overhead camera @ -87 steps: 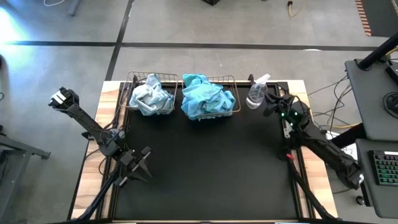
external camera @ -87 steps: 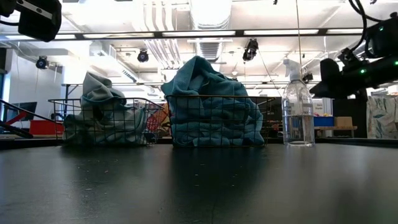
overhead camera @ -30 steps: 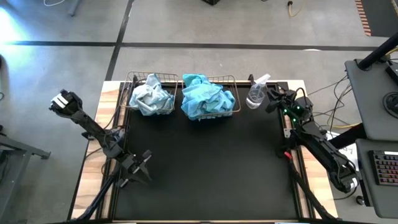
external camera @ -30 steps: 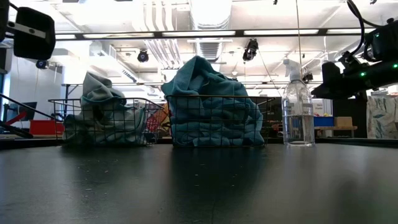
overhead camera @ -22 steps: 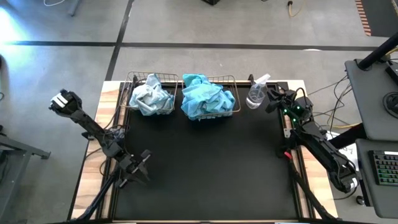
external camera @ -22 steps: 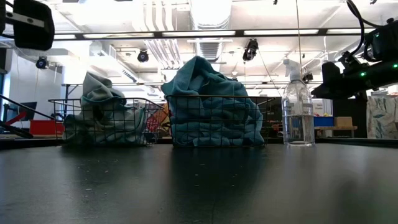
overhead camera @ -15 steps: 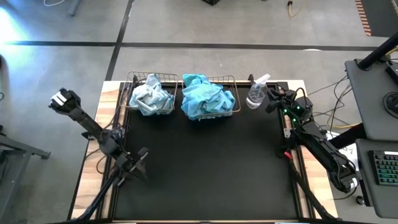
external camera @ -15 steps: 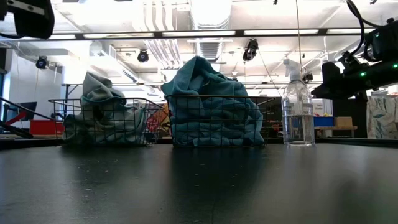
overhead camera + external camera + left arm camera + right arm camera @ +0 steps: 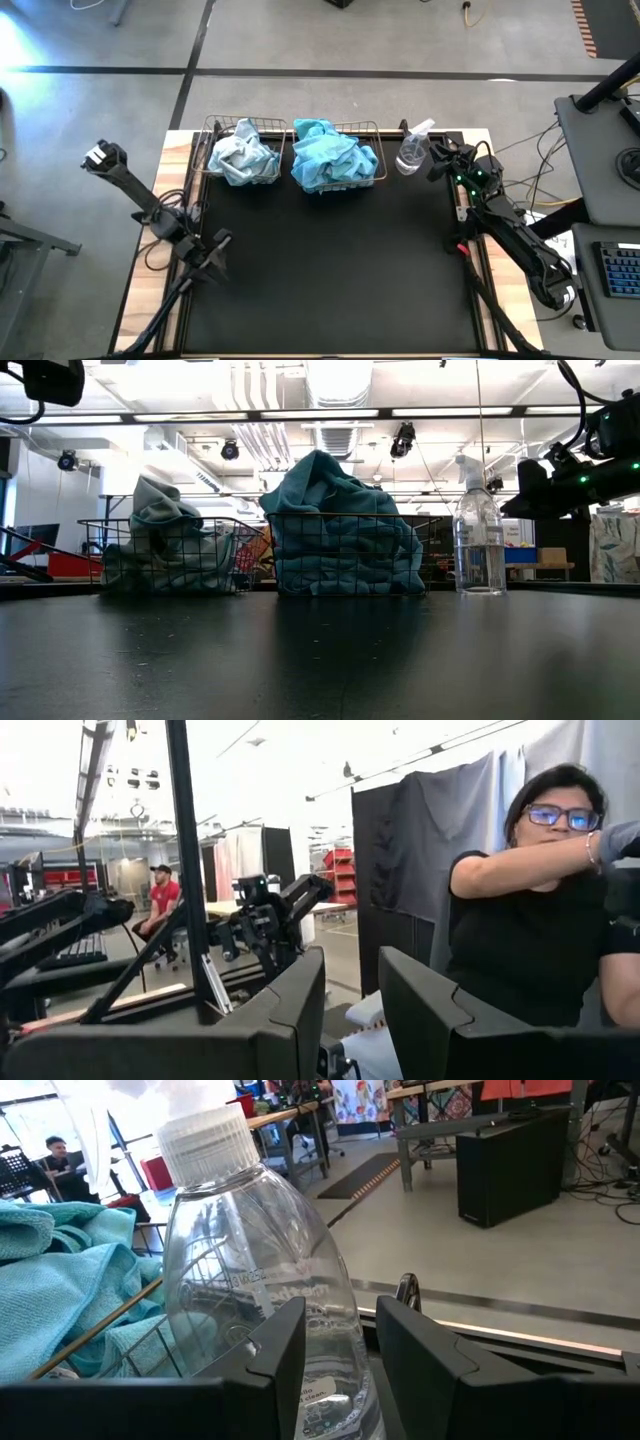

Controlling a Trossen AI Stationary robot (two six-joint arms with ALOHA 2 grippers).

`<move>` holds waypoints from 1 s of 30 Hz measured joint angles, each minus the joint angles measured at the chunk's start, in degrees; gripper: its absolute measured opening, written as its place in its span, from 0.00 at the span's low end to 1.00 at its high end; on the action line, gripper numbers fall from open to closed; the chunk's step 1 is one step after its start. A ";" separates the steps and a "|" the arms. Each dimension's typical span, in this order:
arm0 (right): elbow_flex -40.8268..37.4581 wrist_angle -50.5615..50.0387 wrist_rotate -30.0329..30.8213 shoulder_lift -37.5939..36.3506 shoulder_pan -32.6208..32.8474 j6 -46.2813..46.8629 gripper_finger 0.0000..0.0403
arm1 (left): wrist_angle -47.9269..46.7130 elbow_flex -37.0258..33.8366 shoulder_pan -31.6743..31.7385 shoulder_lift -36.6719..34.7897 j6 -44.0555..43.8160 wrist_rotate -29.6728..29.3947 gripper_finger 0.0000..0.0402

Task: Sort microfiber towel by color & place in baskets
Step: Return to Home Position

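High view: two wire baskets sit side by side at the far edge of the black mat.
- Left basket: pale grey-blue towels, bunched and heaped above the rim.
- Right basket: turquoise towels, a bigger heap that spills a little over the near rim.
- The baskets are almost touching. No towel lies loose on the mat.
- Clear spray bottle: upright, just right of the right basket.

Left gripper: over the left edge of the mat, toward the near side, well apart from both baskets. In the left wrist view its fingers stand a narrow gap apart with nothing between them. That camera looks out into the room, at a person in a black top close by.

Right gripper: at the far right of the mat, just beside the spray bottle and pointing at it. In the right wrist view its fingers are also a narrow gap apart and grip nothing. The bottle fills the frame just past the tips, and I cannot tell whether they touch it. Turquoise cloth and basket wire show behind the bottle.

Low view: both heaps rise over their basket walls, the turquoise one higher. The bottle stands clear to their right.
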 joint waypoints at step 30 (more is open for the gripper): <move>0.00 -0.01 0.04 0.00 -0.01 0.01 0.29 | -47.22 -0.02 0.12 -37.76 -8.25 -28.70 0.21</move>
